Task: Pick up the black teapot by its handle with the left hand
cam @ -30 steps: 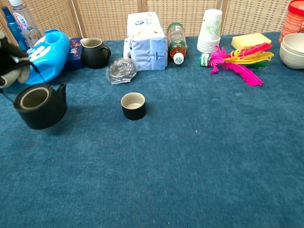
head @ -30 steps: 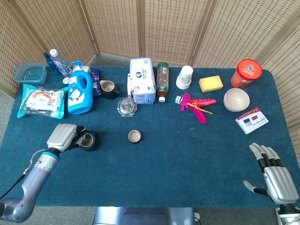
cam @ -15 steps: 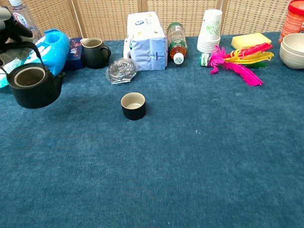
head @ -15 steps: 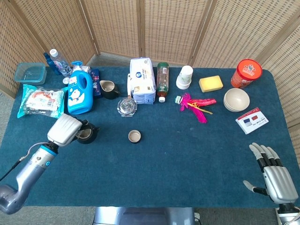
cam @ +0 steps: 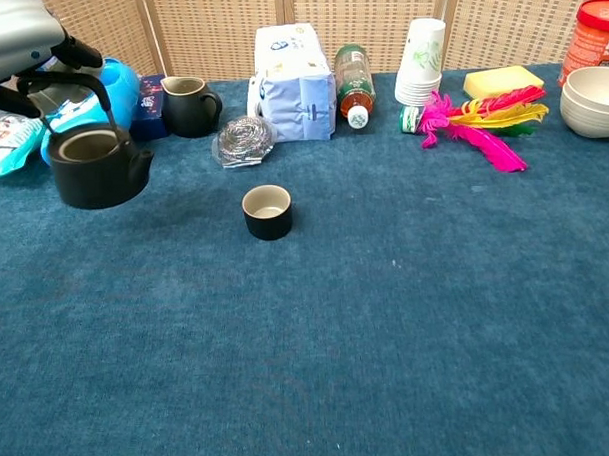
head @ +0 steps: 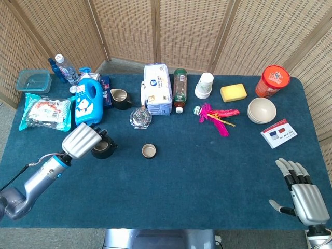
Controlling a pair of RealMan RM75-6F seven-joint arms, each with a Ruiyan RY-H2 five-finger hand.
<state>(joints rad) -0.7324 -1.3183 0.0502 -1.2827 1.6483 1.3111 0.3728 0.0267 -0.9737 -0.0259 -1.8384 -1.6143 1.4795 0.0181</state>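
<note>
The black teapot (cam: 97,167) hangs lidless above the blue cloth at the left, its spout toward the right. My left hand (cam: 23,48) grips its arched wire handle from above. In the head view the same left hand (head: 81,140) covers part of the teapot (head: 102,148), which sits left of a small dark cup (head: 149,151). My right hand (head: 303,193) hovers over the table's near right corner, fingers spread, holding nothing.
A blue detergent jug (head: 88,101), a dark pitcher (cam: 187,105), a foil ball (cam: 243,141) and a tissue pack (cam: 292,81) stand behind the teapot. A bottle (head: 179,89), paper cups (cam: 422,61), pink feathers (cam: 476,122), a sponge (head: 233,92) and bowls (head: 261,110) lie to the right.
My left hand has carried the teapot to the right, toward the small cup. The right hand has stayed still.
</note>
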